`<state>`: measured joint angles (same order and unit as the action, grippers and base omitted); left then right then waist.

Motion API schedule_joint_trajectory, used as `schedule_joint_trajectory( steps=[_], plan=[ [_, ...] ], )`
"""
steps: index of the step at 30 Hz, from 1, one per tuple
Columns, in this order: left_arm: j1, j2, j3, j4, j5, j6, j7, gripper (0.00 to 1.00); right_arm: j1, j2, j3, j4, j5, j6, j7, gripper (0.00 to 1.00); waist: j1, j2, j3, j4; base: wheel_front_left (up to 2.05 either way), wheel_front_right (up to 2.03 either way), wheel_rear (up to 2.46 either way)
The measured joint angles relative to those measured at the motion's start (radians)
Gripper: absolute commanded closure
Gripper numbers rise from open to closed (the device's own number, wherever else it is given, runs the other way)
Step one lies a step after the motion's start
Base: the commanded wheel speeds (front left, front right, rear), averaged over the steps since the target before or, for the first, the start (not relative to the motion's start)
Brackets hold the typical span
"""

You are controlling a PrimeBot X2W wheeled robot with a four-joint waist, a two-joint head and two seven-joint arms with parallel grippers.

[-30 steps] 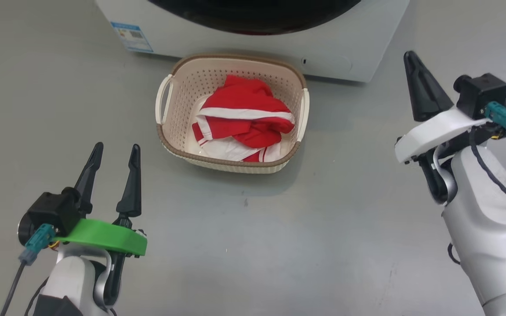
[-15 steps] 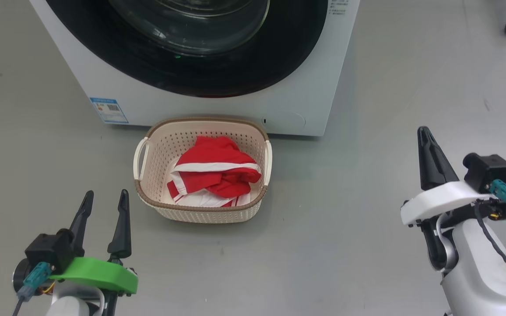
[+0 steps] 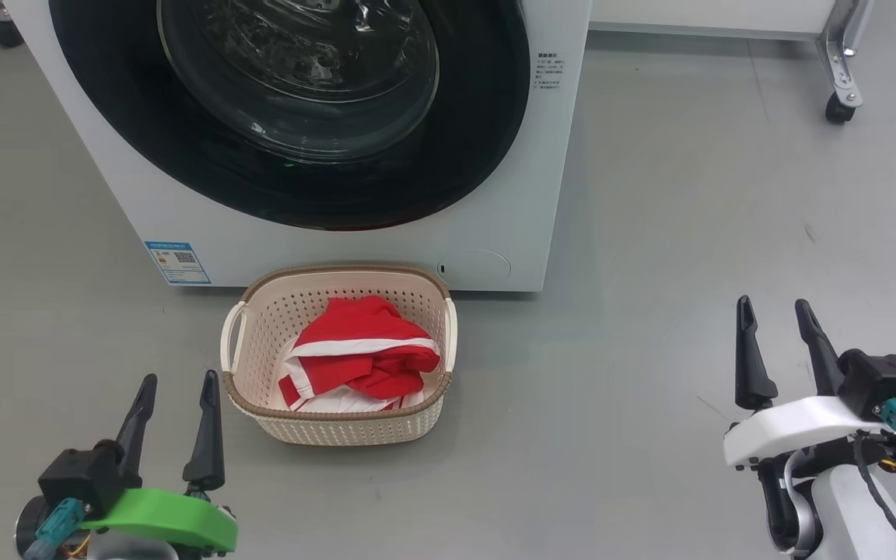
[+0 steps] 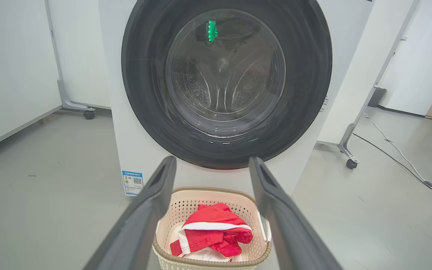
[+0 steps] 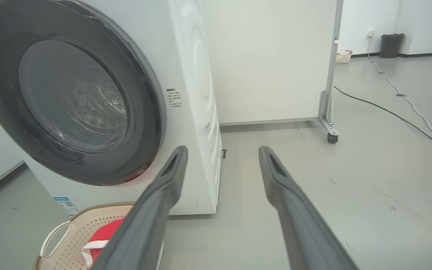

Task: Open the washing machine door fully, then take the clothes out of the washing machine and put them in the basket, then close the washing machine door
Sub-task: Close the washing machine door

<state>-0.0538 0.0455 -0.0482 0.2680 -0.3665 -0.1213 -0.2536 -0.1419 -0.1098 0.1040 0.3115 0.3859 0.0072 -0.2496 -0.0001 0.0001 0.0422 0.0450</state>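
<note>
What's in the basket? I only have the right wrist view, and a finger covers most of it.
Observer: Red and white clothes, piled inside the basket; nothing hangs over its rim.
Operator: Anything in the drum?
Observer: The left wrist view looks straight through the door: bare steel drum, no cloth seen.
Operator: And the left gripper?
Observer: The left gripper is open and empty, near the basket's left side, not touching it.

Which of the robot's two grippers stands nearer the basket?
The green-mounted left gripper, just beside the basket; the white-mounted right gripper stands much farther off.
</note>
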Motion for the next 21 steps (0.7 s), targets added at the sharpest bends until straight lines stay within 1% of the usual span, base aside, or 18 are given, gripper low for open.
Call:
schedule_joint_trajectory(
  steps=[10, 21],
  plan=[
    [0.014, 0.000, 0.000, -0.010, 0.013, 0.000, 0.000, 0.00, 0.071, 0.015, -0.003, -0.054, -0.015, -0.001, 0.000, 0.00, 0.0000, 0.0000, -0.010, 0.002, 0.00, 0.00, 0.00],
    [0.020, 0.000, 0.001, -0.016, 0.017, 0.000, 0.000, 0.00, 0.096, 0.019, -0.008, -0.100, -0.026, -0.001, 0.000, 0.00, 0.0000, 0.0000, -0.014, 0.006, 0.00, 0.00, 0.00]
  ],
)
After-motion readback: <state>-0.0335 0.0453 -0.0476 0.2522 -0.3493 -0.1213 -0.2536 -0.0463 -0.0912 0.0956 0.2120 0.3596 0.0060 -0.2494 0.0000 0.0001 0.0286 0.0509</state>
